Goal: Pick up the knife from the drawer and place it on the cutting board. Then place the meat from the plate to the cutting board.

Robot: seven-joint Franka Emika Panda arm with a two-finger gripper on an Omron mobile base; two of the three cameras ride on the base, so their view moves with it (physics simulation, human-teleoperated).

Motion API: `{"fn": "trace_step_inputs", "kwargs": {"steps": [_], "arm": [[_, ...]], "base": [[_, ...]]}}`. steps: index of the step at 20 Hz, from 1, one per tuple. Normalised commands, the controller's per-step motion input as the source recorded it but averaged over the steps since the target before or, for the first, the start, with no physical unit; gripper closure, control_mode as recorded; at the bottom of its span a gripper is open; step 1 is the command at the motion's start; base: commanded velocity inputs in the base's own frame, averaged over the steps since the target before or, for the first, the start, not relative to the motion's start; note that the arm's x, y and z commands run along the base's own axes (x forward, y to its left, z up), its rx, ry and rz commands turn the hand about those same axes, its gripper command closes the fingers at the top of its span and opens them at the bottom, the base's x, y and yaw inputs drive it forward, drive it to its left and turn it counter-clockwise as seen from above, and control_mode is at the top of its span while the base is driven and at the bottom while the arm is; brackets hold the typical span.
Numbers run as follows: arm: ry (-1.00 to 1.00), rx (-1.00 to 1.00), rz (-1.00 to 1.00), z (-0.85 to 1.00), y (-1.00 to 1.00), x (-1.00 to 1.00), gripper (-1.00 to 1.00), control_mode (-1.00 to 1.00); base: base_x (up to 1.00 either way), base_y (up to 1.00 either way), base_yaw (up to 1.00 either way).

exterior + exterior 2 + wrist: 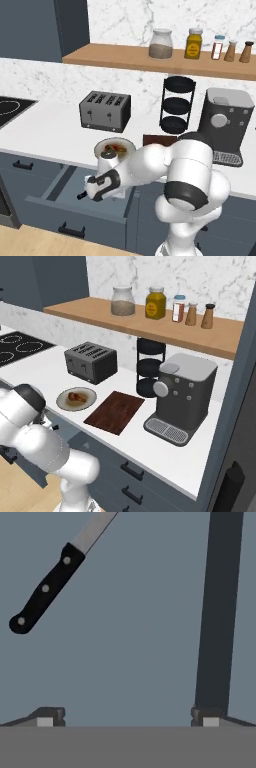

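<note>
my claw (127, 717) hangs over the open drawer (60, 187), pointing down into it, with its jaws spread wide and nothing between them. in the hand view the two fingertips (47, 717) stand far apart at the bottom, bare drawer floor between them.

the knife (47, 587) lies flat on that slate-blue floor, off toward the upper left of the hand view, slanted, black riveted handle nearer me and the pale blade running out past the top edge. it is well apart from both fingertips, so i judge the reach is only half set up: the claw is not yet centred over the handle, and the handle's slant does not match the line between my jaws. i would want to shift toward it and turn the wrist so the jaws close across the handle, not along it.

in the left base view my arm bends down off the counter (45, 130) edge into the drawer, which is why the hand sits so low.

up on the counter the plate (76, 398) carries the meat (75, 396), and the cutting board (115, 411) lies just beside it, bare, between the plate and the coffee machine (182, 396). that closeness should make the second transfer short. the toaster (90, 362) stands behind the plate, out of the way.

nothing of the task is done yet.
</note>
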Motion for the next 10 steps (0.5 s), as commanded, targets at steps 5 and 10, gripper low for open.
{"fn": "trace_step_inputs", "kwargs": {"steps": [5,10], "arm": [[0.11,-0.01,0.0,-0.18,0.32,-0.15,-1.0,-1.0],[0.14,0.0,0.0,-0.27,0.32,-0.19,-1.0,-1.0]], "base": [[0.0,0.0,0.0],[0.0,0.0,0.0]]}}
